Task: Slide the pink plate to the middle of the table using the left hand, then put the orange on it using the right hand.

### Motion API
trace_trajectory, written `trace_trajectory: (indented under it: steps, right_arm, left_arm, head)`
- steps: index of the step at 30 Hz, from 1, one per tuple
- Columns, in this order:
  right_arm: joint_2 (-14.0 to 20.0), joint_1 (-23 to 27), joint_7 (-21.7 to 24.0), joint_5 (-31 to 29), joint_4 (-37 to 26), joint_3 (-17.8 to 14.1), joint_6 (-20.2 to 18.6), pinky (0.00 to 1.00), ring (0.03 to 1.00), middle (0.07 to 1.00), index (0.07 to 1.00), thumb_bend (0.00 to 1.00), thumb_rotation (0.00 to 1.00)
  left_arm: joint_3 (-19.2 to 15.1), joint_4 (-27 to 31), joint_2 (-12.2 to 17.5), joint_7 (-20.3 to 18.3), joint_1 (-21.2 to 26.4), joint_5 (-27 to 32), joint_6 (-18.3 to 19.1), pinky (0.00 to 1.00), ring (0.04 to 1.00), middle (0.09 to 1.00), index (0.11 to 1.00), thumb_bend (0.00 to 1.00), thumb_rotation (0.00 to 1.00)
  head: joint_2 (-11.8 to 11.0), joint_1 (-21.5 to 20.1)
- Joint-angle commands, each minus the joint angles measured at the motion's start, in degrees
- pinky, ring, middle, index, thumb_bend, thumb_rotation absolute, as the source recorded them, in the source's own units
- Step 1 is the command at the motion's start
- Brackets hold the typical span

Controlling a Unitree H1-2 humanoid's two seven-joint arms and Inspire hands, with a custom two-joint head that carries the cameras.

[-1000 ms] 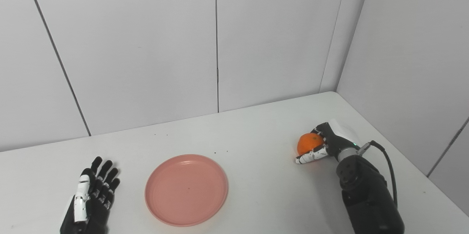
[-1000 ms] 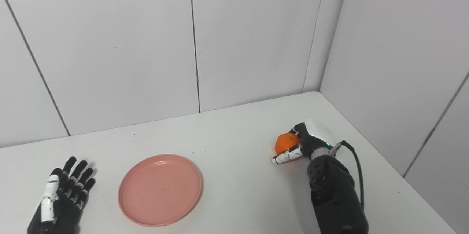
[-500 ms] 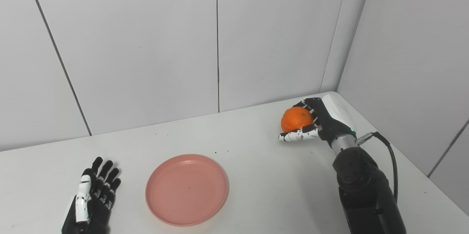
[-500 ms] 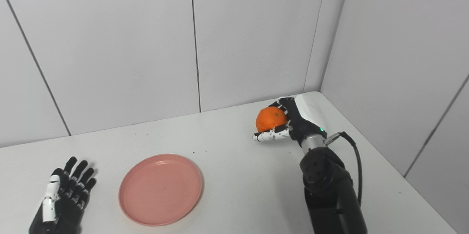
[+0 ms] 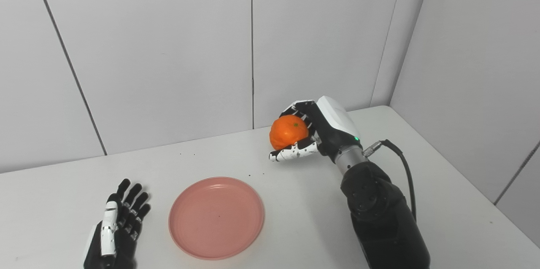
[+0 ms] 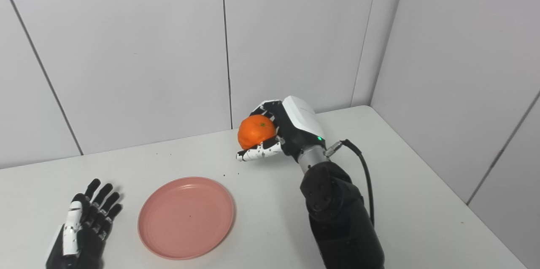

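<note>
The right hand [image 5: 314, 136] grips the orange [image 5: 288, 132] up high; dropped early, it may roll past the plate [image 5: 216, 217]. The left hand [image 5: 116, 229] lies flat, holding nothing.

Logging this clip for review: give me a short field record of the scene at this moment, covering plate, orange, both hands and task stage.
plate: pink plate flat on the white table, nothing on it
orange: orange held off the table, right of and beyond the plate
right hand: right hand shut on the orange
left hand: left hand open, left of the plate, not touching it
task stage: orange not yet on the plate
</note>
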State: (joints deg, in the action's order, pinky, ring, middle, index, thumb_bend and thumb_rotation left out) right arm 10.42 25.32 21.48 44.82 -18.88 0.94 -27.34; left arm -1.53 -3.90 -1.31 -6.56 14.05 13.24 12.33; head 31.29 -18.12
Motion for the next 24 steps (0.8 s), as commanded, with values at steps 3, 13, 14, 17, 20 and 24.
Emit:
trace_trajectory:
  steps: [3,13,14,17,20,24]
  right_arm:
    - [-1.5,3.1,-2.3,-2.1,0.5,2.6,1.4,0.35,0.409,0.465,0.484,0.51,0.14]
    - [-3.1,3.0,-3.0,-3.4,1.3,9.6,1.4,0.36,0.414,0.466,0.484,0.52,0.14]
    - [-3.2,2.9,-3.1,-3.1,1.4,10.1,1.2,0.36,0.416,0.466,0.485,0.52,0.14]
    - [-3.1,2.3,-3.7,-3.1,2.5,12.1,2.1,0.35,0.419,0.471,0.485,0.52,0.14]
    - [-3.1,2.2,-4.3,-2.9,4.0,13.6,2.4,0.33,0.409,0.468,0.484,0.52,0.14]
    - [-3.1,2.2,-5.7,-2.9,6.5,15.3,3.8,0.28,0.368,0.439,0.483,0.52,0.14]
  left_arm:
    - [1.6,0.7,-1.7,1.6,-1.9,-2.3,0.9,0.94,0.938,0.945,0.939,0.37,1.00]
    - [3.5,2.7,-4.8,3.7,-3.4,-4.7,1.1,0.94,0.932,0.941,0.940,0.37,1.00]
    - [3.7,2.7,-4.9,3.9,-3.5,-4.9,1.0,0.94,0.933,0.942,0.939,0.37,1.00]
    - [4.2,2.5,-5.7,4.4,-3.6,-5.3,0.7,0.94,0.936,0.946,0.944,0.37,1.00]
    - [4.5,2.5,-6.3,5.0,-3.6,-6.1,0.5,0.94,0.939,0.949,0.946,0.37,1.00]
    - [4.7,2.8,-7.0,5.5,-3.6,-6.8,0.3,0.94,0.945,0.953,0.944,0.36,1.00]
  head:
    - [0.2,3.5]
    - [-0.5,12.3]
    - [-0.5,12.3]
    - [-0.7,15.1]
    - [-0.4,16.9]
    - [-0.3,18.6]
